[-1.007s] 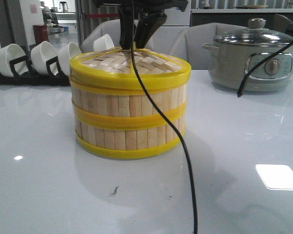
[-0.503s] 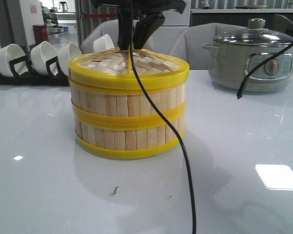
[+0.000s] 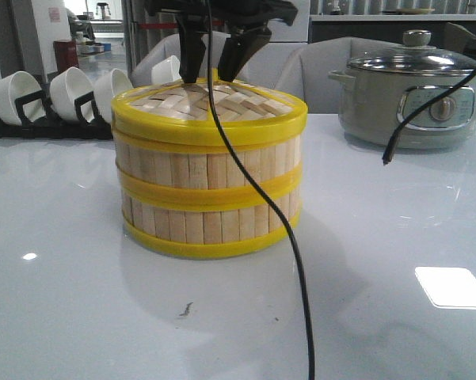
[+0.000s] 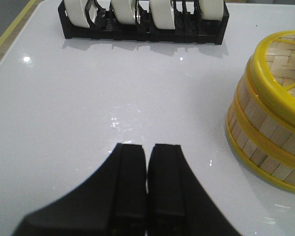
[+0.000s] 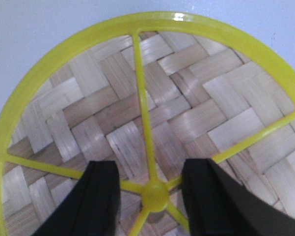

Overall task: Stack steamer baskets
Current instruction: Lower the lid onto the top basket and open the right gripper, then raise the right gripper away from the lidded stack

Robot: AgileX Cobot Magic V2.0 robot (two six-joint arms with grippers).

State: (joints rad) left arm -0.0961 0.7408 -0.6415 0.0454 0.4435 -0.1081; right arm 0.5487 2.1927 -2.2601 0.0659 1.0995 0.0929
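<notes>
In the front view, the steamer baskets [image 3: 208, 186] are seen stacked on the worktop [image 3: 79, 301] with the lid [image 3: 210, 111] on top. In the left wrist view, the left end effector [image 4: 147, 164] is seen clenched, empty, above bare worktop beside the stack. In the right wrist view, the right end effector [image 5: 149, 184] is seen released, its fingers spread either side of the lid's centre knob [image 5: 154, 195].

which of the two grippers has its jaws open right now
The right gripper, above the woven lid, with its jaws spread either side of the lid's yellow hub. The left gripper has its jaws pressed together over bare table.

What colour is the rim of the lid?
Yellow; the lid rim shows best in the right wrist view.
</notes>
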